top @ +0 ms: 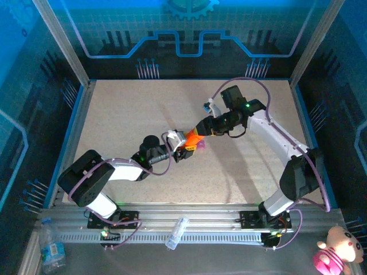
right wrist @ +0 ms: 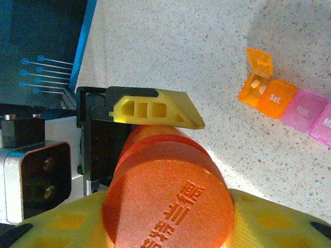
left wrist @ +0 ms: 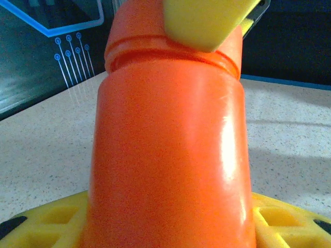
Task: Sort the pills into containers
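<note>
While your left gripper [top: 184,150] clamps the orange plastic pill bottle [left wrist: 170,165] mid-table beside the orange-and-pink strip of boxes [right wrist: 282,101], let your right gripper [right wrist: 168,225], pinched on its embossed orange cap [right wrist: 165,199], twist squarely without tilting.

I see the orange bottle [right wrist: 166,194] up close. My right gripper [right wrist: 168,227] hugs its cap on both sides. The left gripper [right wrist: 160,142] presses a yellow finger [right wrist: 155,109] on it. The pill box [right wrist: 302,111] sits mid-table, one lid [right wrist: 259,61] open, a pill [right wrist: 255,82] inside.
</note>
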Available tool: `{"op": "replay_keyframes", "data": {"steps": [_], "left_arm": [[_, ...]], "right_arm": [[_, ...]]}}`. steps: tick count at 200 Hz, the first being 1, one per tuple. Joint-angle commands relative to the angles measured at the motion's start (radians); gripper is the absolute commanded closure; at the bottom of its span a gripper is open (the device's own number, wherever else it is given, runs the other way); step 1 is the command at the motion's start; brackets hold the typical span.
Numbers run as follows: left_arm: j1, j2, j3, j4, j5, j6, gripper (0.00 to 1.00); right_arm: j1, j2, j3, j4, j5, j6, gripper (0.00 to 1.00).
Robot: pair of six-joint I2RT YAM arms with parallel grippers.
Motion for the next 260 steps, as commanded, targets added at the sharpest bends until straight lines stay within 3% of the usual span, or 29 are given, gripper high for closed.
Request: {"op": "replay_keyframes", "data": {"steps": [1, 90, 202, 260], "left_arm": [[-0.027, -0.001, 0.008, 0.201, 0.007, -0.009, 1.0], [-0.027, -0.025, -0.011, 0.258, 0.075, -0.079, 1.0], [-0.026, -0.028, -0.005, 0.257, 0.041, -0.085, 1.0], [-0.027, -0.012, 0.003, 0.269, 0.011, -0.089, 1.0]], "right_arm": [[0.027, 0.011, 0.029, -0.036, -0.016, 0.029, 0.46], [-0.033, -0.011, 0.027, -0.031, -0.085, -0.005, 0.43], [-0.034, -0.059, 0.027, -0.012, -0.09, 0.019, 0.4], [-0.034, -0.091, 0.044, -0.017, -0.082, 0.025, 0.33]]}}
